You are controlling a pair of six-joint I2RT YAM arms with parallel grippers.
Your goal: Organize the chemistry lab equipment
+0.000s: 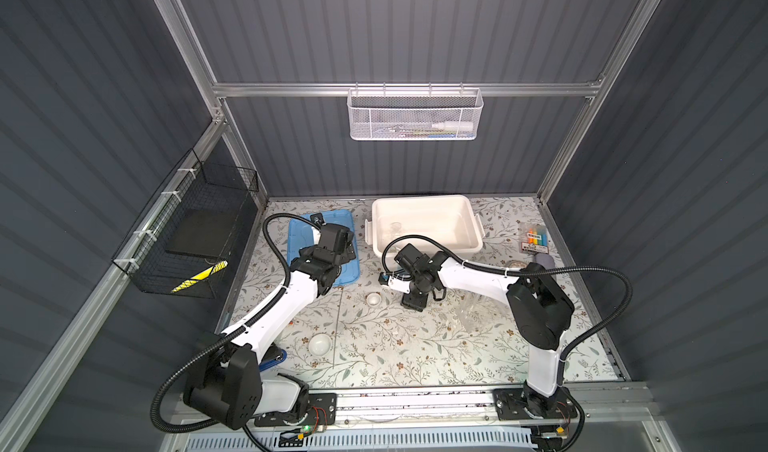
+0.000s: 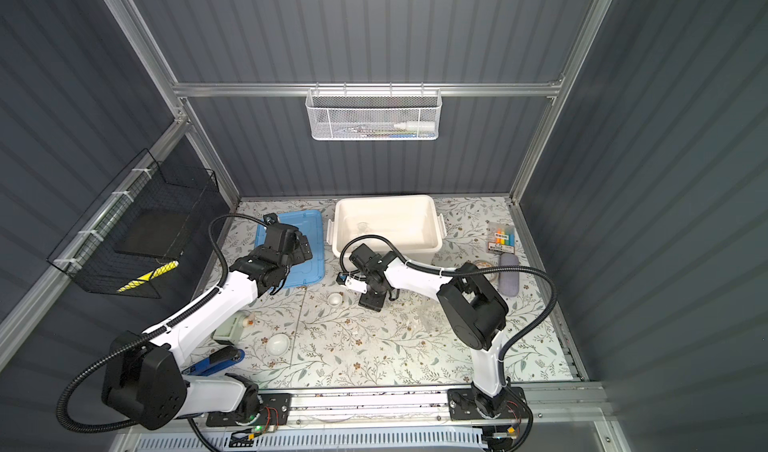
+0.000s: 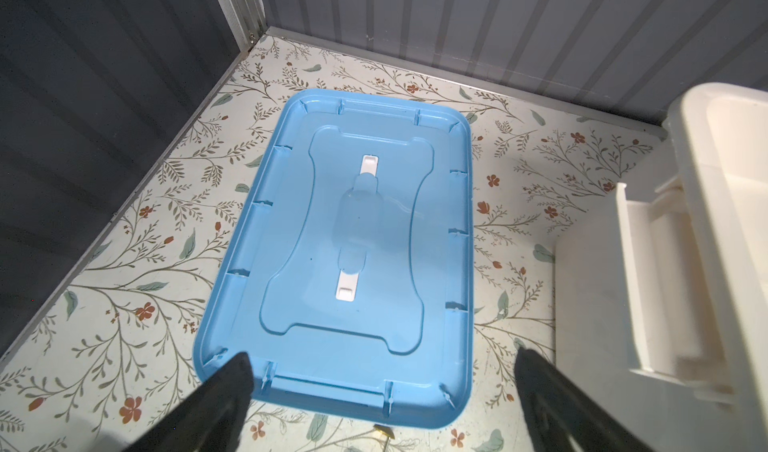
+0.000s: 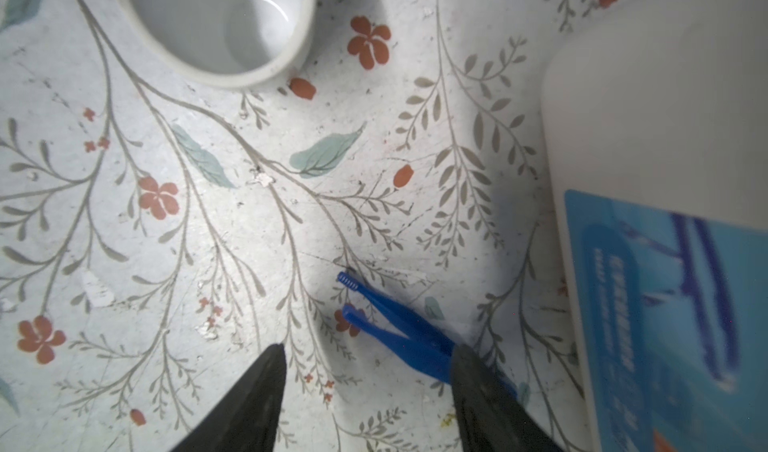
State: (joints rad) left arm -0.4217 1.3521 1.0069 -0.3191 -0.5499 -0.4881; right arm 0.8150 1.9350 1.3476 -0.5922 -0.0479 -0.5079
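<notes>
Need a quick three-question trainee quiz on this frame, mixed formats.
1. True or false: the blue lid sits closed on the white bin.
2. Which lies by the right hand? A spoon; B tweezers; C sponge.
3. Fill in: the left hand, near the lid, is ____ (open/shut).
Key: 1 false, the lid lies on the table beside the bin; 2 B; 3 open.
</notes>
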